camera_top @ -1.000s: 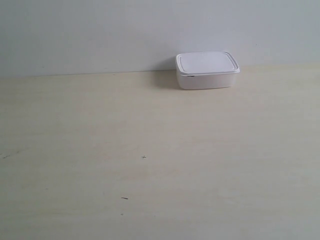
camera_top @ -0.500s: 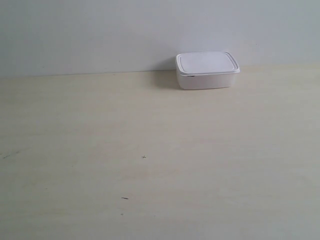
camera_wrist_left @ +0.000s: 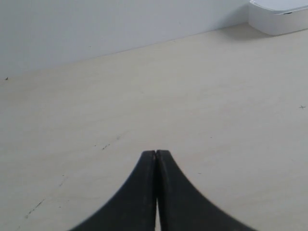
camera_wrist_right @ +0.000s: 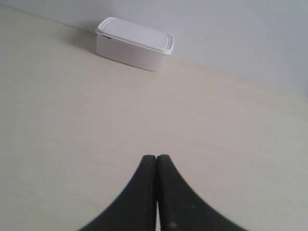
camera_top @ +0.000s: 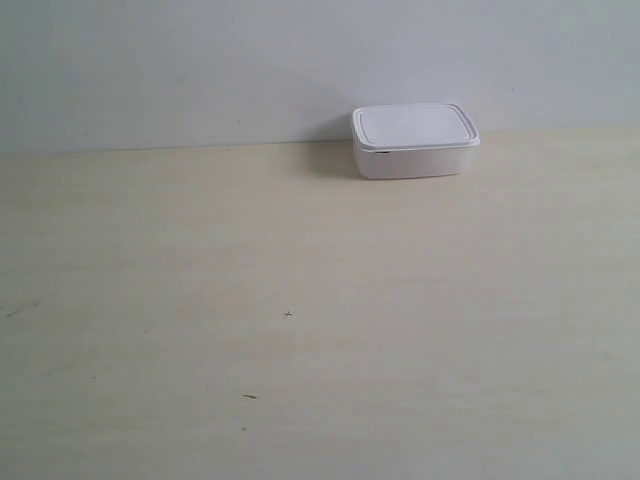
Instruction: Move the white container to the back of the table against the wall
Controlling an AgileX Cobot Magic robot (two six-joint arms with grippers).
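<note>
The white container (camera_top: 414, 140) stands lidded at the back of the pale table (camera_top: 320, 330), right against the grey-white wall (camera_top: 200, 70). It also shows in the right wrist view as the white container (camera_wrist_right: 134, 44), and its edge as the white container (camera_wrist_left: 281, 17) in the left wrist view. My left gripper (camera_wrist_left: 156, 153) is shut with nothing in it, over bare tabletop well away from the box. Shut and empty too, my right gripper (camera_wrist_right: 157, 157) is far short of the container. Neither arm appears in the exterior view.
A few tiny dark specks (camera_top: 288, 315) mark the tabletop. The wall (camera_wrist_right: 240, 33) runs along the table's far edge.
</note>
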